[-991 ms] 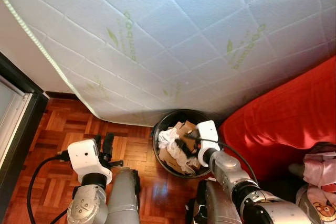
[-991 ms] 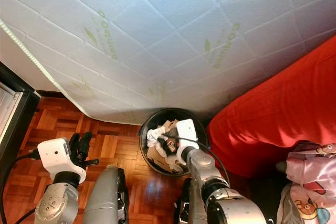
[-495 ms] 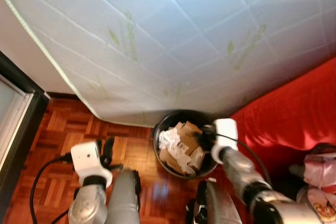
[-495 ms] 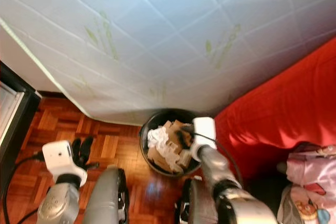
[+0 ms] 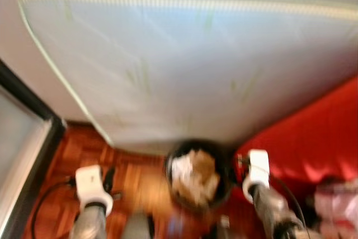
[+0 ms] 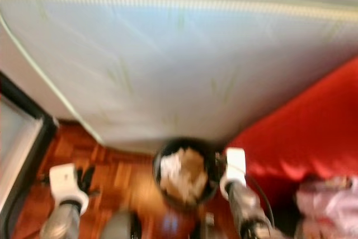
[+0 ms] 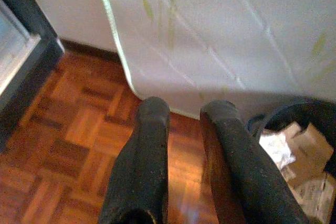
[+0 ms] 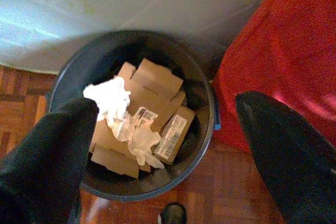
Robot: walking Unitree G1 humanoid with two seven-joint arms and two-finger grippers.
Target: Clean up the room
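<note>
Round black waste bin [image 8: 207, 109]: stands on the reddish wood parquet floor [image 7: 73, 129], against the foot of the leaning white quilted mattress [image 5: 184, 65] and just beside the red fabric couch [image 8: 283, 45]. Contents: flattened brown cardboard boxes [image 8: 152, 85], one bearing a white printed label with barcode, text too small to read; crumpled white paper [image 8: 110, 98].

Mattress: faint green printed marks, blurred, unreadable.

Right gripper [image 8: 168, 145]: raised over the bin, two black fingers [image 8: 47, 156] spread wide apart, holding nothing.

Left gripper [image 7: 181, 124]: held low over the parquet, pointing toward the mattress edge, fingers [image 7: 144, 145] slightly parted, a narrow gap between them, holding nothing.

Head views heavily blurred.
</note>
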